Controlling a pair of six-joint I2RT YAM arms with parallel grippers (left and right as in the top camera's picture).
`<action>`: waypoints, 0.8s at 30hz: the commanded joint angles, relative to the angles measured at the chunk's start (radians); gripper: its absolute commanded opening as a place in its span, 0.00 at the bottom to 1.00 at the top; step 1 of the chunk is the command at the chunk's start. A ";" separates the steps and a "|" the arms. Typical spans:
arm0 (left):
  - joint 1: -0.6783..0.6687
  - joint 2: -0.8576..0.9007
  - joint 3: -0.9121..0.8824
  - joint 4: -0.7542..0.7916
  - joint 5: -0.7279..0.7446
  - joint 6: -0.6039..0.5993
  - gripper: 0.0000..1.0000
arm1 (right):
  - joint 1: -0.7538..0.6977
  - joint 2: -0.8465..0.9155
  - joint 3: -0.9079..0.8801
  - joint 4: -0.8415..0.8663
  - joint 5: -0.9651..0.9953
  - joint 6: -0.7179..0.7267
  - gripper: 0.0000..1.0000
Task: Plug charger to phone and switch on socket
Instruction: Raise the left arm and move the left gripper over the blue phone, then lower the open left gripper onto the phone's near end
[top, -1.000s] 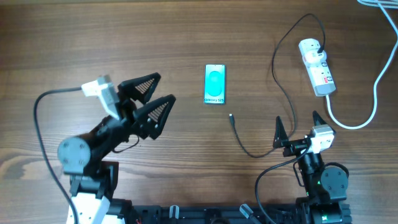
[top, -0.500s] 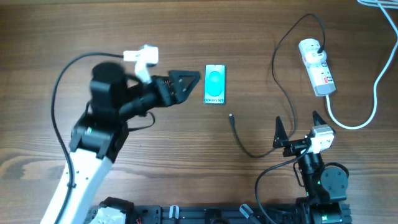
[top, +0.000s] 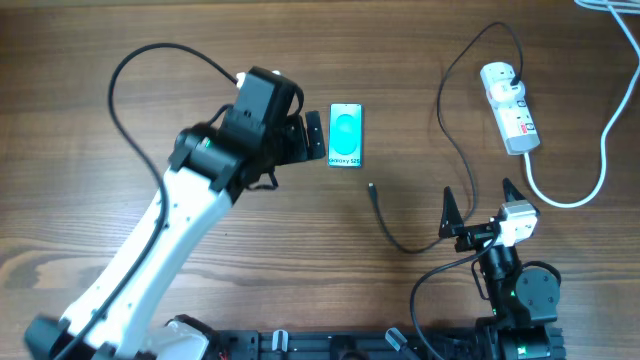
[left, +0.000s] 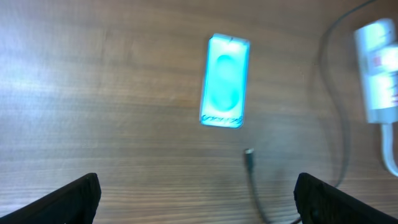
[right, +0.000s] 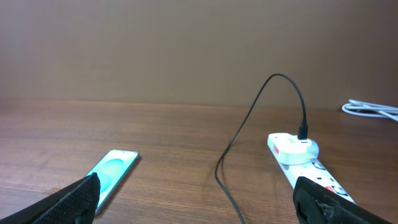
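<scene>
The phone (top: 345, 135) lies flat at the table's middle, cyan screen up; it also shows in the left wrist view (left: 226, 90) and the right wrist view (right: 112, 171). The charger's black connector tip (top: 372, 187) lies loose on the wood below and right of the phone, also seen in the left wrist view (left: 249, 154). Its cable runs to a white adapter (top: 497, 72) plugged into the socket (top: 515, 125). My left gripper (top: 311, 136) hovers open beside the phone's left edge. My right gripper (top: 480, 202) is open and empty near the front, by the cable's loop.
The socket's thick white cord (top: 570, 200) loops at the right edge and runs off the top right corner. The black charger cable (top: 445, 120) arcs between the phone and the socket. My left arm (top: 160, 240) stretches across the left half of the table.
My left arm swung from the front left up and right; its gripper now hangs beside the phone. The right arm, phone and cable have not moved.
</scene>
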 joint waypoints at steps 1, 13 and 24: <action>0.038 0.095 0.119 -0.071 0.082 0.058 1.00 | 0.005 0.000 -0.001 0.002 0.010 0.006 1.00; 0.034 0.188 0.266 -0.029 0.079 0.068 1.00 | 0.005 0.000 -0.001 0.002 0.010 0.006 1.00; -0.008 0.210 0.264 0.007 0.084 0.049 1.00 | 0.005 0.000 -0.001 0.001 0.010 0.007 1.00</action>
